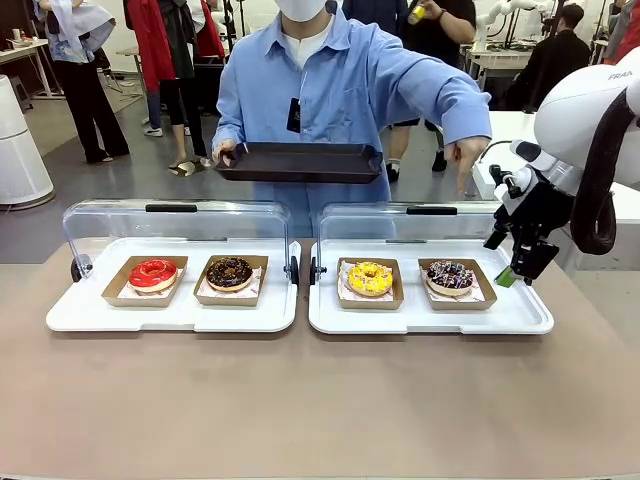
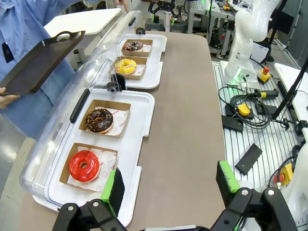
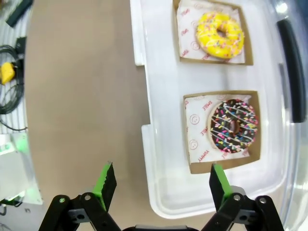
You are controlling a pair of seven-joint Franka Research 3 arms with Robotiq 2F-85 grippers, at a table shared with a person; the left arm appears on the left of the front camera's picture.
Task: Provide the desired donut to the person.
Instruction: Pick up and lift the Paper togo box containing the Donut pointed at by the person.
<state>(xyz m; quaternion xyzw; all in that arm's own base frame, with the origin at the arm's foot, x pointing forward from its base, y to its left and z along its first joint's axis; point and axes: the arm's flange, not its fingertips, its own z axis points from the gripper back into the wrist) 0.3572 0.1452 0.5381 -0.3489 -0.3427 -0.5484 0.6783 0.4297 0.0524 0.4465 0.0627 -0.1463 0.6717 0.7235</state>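
Observation:
The person [image 1: 330, 80] stands at the far side holding a dark tray [image 1: 300, 162] in one hand, while the other hand [image 1: 462, 158] points down toward the right end. Four donuts sit in cardboard boxes: red [image 1: 152, 273], chocolate [image 1: 230, 272], yellow sprinkled [image 1: 370, 277] and chocolate with coloured sprinkles [image 1: 450, 276]. My right gripper [image 1: 515, 272] hangs open just right of the sprinkled chocolate donut [image 3: 233, 126], and its own view puts the gripper [image 3: 161, 180] over the tray's near corner. My left gripper [image 2: 169, 182] is open and held high, away from the donuts.
Two white serving trays [image 1: 180, 318] [image 1: 430, 322] lie side by side, their clear lids [image 1: 170, 225] tipped open toward the person. Bare brown tabletop [image 1: 320, 400] stretches in front of them. Cables and a controller [image 2: 245, 109] lie off the table's side.

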